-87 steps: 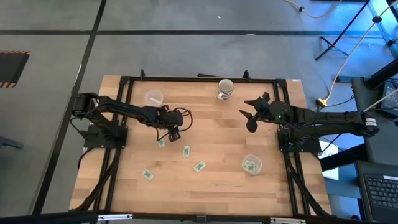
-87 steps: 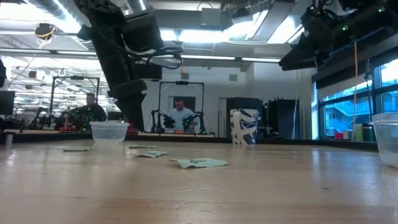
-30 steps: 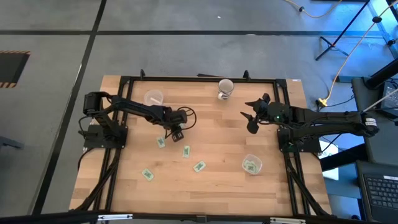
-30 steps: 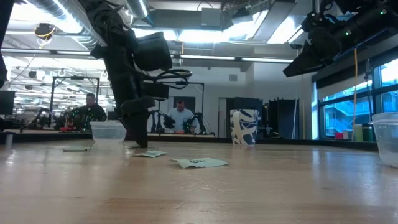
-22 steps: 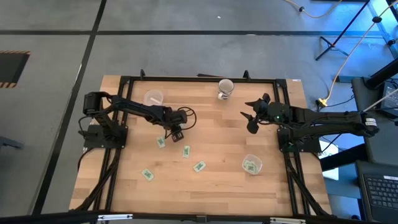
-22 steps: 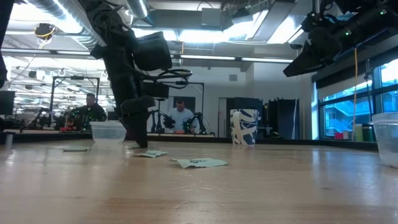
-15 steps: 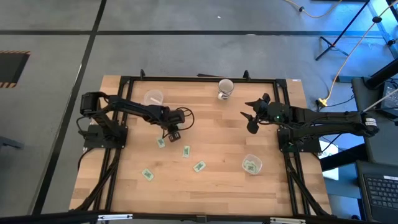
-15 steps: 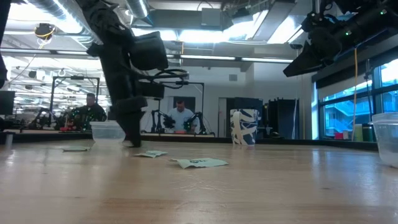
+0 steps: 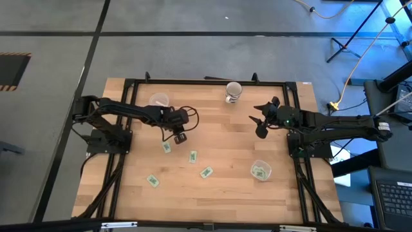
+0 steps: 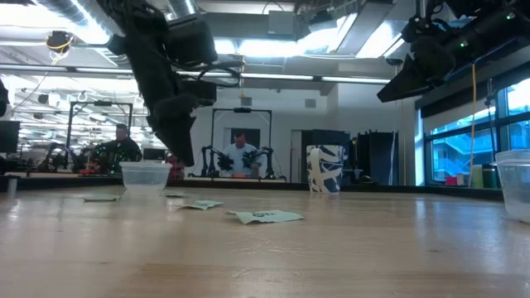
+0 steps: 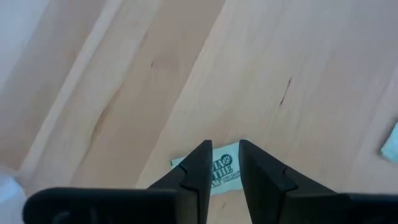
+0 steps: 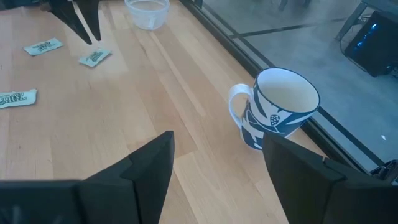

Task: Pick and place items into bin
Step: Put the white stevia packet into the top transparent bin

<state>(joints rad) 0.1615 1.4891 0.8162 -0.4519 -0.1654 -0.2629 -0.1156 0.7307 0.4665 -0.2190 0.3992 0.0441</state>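
Note:
Several green packets with white edges lie flat on the wooden table: one [image 9: 167,147] just near of my left gripper [image 9: 179,136], others [image 9: 192,156] [image 9: 206,172] [image 9: 152,181] nearer the front. My left gripper [image 10: 186,160] hangs above the table, fingers pointing down with a narrow gap and nothing between them. In the left wrist view the packet [image 11: 224,168] shows on the table beyond the fingertips [image 11: 225,146]. The clear bin [image 9: 261,171] at the front right holds one packet. My right gripper [image 9: 260,122] waits open, high at the far right.
A blue-and-white mug [image 9: 233,92] stands at the far edge, close to my right gripper [image 12: 217,162]. A clear tub [image 9: 159,101] sits at the far left, behind my left arm. People sit at benches in the room beyond the table.
My left gripper has risen from the table top beside the packet and drifted a little toward the table's left edge. The packets lie where they were. My right arm has kept still.

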